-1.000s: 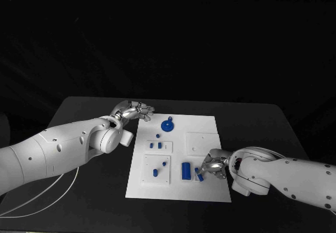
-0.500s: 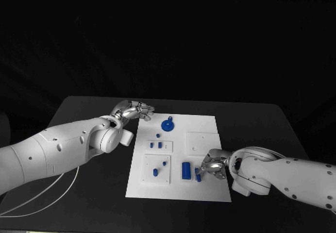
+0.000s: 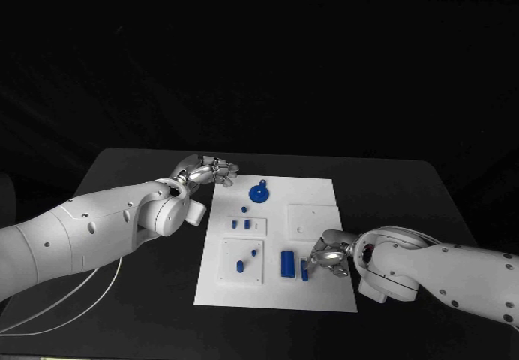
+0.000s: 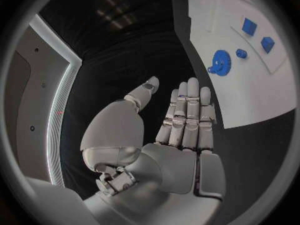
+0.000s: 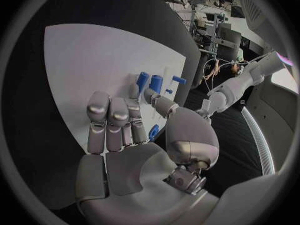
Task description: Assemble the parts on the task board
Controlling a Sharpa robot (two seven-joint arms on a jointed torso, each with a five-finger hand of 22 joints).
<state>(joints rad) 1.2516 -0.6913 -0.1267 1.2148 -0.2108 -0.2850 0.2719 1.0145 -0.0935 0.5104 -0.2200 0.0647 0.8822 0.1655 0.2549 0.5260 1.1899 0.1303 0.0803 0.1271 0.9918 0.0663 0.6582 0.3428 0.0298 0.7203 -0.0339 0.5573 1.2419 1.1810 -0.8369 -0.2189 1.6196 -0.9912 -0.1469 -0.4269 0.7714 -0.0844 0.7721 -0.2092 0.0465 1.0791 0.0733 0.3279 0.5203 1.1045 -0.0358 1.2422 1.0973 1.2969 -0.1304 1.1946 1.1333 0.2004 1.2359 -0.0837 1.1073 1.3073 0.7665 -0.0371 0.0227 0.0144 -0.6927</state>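
Observation:
The white task board (image 3: pixel 313 217) lies mid-table. On it sit a blue gear (image 3: pixel 259 194), two small blue blocks (image 3: pixel 241 223), two pegs (image 3: pixel 247 259) and a long blue bar (image 3: pixel 288 263). My right hand (image 3: pixel 330 255) hovers low over the board's near right part, fingers curled and thumb out. A small blue piece (image 3: pixel 305 274) lies just off its fingertips and shows in the gap between thumb and fingers (image 5: pixel 154 132); I cannot tell whether they touch. My left hand (image 3: pixel 205 171) stays flat and empty beside the board's far left corner, near the gear (image 4: pixel 219 62).
Black table (image 3: pixel 389 195) surrounds the board. The left arm (image 3: pixel 97 225) lies along the board's left side. A white cable (image 3: pixel 65 307) trails over the near left of the table. The board's right half holds a bare raised square (image 3: pixel 308 217).
The small blue piece by my right fingertips has slid slightly left, toward the long bar. My left hand has not moved.

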